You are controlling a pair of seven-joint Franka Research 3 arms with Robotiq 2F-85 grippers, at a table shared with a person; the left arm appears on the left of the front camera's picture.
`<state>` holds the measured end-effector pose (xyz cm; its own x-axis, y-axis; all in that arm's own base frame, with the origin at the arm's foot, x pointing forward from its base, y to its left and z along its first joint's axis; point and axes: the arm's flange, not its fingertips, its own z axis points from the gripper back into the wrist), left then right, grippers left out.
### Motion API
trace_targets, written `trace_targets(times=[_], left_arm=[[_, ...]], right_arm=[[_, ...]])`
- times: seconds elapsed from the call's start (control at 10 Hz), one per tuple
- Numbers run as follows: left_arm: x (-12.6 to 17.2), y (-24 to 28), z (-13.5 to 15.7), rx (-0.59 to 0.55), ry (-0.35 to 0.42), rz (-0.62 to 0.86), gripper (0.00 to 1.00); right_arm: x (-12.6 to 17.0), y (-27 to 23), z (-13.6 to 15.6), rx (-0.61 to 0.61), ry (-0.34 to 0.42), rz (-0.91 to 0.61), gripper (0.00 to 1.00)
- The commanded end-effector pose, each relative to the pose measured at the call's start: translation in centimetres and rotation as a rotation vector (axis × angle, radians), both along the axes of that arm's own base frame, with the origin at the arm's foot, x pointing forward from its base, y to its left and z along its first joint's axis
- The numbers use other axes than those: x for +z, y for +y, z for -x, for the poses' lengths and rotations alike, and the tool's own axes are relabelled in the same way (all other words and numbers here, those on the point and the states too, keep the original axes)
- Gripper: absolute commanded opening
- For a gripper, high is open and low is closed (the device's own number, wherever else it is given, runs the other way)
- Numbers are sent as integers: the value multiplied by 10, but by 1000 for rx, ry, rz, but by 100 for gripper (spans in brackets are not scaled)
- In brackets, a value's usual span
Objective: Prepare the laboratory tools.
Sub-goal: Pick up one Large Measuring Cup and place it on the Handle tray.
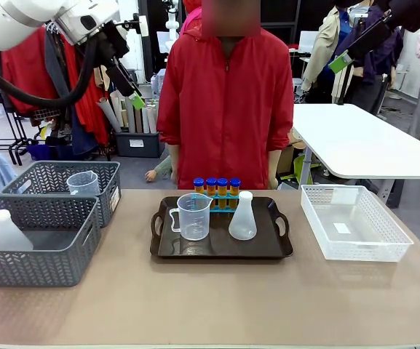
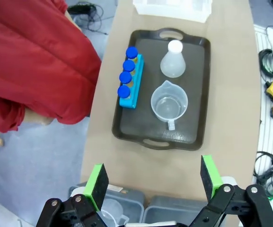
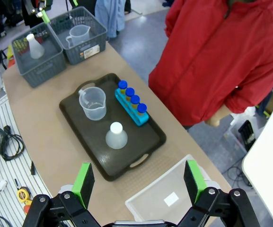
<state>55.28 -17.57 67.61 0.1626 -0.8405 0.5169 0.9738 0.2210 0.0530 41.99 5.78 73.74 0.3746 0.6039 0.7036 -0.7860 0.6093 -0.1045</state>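
A dark tray (image 1: 217, 249) sits mid-table, holding a clear handled beaker (image 1: 193, 216), a translucent white conical flask (image 1: 243, 217) and several orange tubes with blue caps (image 1: 217, 188) in a blue rack. My left gripper (image 1: 133, 94) hangs high at the upper left; in its wrist view the left gripper (image 2: 153, 182) stands open far above the tray (image 2: 193, 118), beaker (image 2: 169, 101), flask (image 2: 173, 60) and tubes (image 2: 128, 78). My right gripper (image 1: 341, 62) is raised at the upper right; the right gripper (image 3: 139, 182) is open well to the right of the beaker (image 3: 92, 102), flask (image 3: 116, 136) and tubes (image 3: 132, 101).
Two grey woven baskets (image 1: 38, 247) stand at the left, one holding another flask (image 1: 7, 231), the other a beaker (image 1: 83, 182). A white mesh basket (image 1: 351, 222) sits to the right of the tray. A person in a red jacket (image 1: 226, 94) stands at the far edge.
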Motion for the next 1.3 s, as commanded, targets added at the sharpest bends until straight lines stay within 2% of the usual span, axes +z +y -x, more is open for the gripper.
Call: trace_targets(times=[0.0,0.5,0.6,1.1,1.2], left_arm=[[4,10,5,-19,15,89,100],[31,44,34,-30,-53,172,100],[37,51,39,-28,-48,182,100],[37,55,40,-32,-39,151,100],[44,53,36,-5,-45,151,100]], right_arm=[[1,0,1,4,-3,-1,100],[1,0,1,4,-3,-1,100],[1,0,1,4,-3,-1,100],[1,0,1,4,-3,-1,100],[1,0,1,4,-3,-1,100]])
